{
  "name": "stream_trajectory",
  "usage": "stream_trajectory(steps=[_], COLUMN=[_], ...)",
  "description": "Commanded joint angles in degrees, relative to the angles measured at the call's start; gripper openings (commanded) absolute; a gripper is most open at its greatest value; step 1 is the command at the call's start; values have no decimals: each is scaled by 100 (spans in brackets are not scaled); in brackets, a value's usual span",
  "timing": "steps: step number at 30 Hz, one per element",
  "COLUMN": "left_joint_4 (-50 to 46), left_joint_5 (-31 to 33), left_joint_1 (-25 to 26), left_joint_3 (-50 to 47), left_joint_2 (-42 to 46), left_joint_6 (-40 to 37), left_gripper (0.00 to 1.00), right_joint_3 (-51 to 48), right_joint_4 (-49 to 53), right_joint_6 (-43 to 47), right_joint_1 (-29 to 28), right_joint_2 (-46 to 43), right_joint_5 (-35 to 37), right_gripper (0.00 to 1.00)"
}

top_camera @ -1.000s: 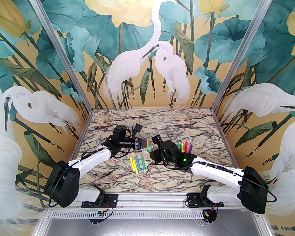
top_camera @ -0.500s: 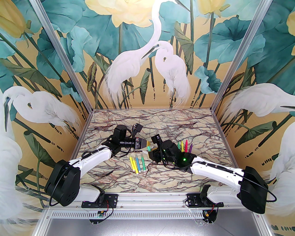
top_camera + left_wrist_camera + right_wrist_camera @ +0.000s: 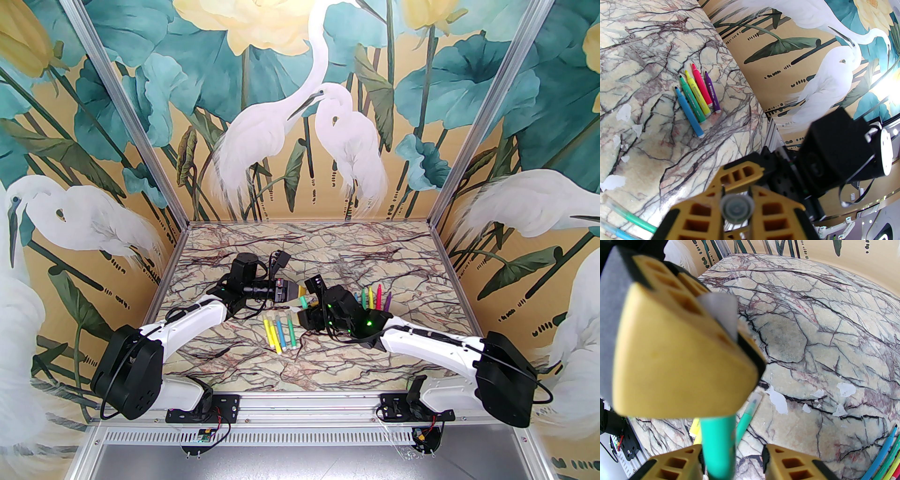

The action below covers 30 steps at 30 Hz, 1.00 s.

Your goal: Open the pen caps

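Pens (image 3: 280,333) nearby; left end effector (image 3: 736,192) pinches cap (image 3: 737,208), right end effector (image 3: 732,452) parted around green pen (image 3: 718,444).

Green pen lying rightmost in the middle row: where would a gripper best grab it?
Probably the pen mid-barrel, from straight above, closing across its width: it lies flat, and its clear cap at the far end stays free to pull.

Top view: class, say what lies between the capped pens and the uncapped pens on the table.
The right arm's black wrist stands between the capped pens and the uncapped pens, as the top view shows.
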<state>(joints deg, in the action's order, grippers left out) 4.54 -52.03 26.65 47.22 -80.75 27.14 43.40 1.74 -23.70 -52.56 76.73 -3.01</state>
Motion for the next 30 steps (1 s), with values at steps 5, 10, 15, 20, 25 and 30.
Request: stream_trajectory(steps=[5, 10, 15, 20, 25, 30], left_joint_4=[152, 162, 162, 100, 5, -58], left_joint_5=[-245, -216, -132, 59, 295, 605], left_joint_1=[25, 24, 24, 25, 16, -81], left_joint_3=[85, 77, 84, 120, 181, 217], left_joint_2=[-71, -66, -81, -96, -95, -93], left_joint_6=[49, 50, 46, 0, -13, 154], left_gripper=[16, 14, 11, 5, 3, 0], right_joint_3=[287, 321, 330, 328, 259, 148], right_joint_4=[-188, -193, -170, -62, 2, -12], right_joint_6=[60, 60, 59, 60, 59, 35], right_joint_1=[-36, -36, -35, -36, -35, -35], right_joint_2=[192, 272, 279, 247, 176, 143], right_joint_5=[37, 19, 12, 12, 10, 10], right_gripper=[42, 35, 27, 18, 11, 7])
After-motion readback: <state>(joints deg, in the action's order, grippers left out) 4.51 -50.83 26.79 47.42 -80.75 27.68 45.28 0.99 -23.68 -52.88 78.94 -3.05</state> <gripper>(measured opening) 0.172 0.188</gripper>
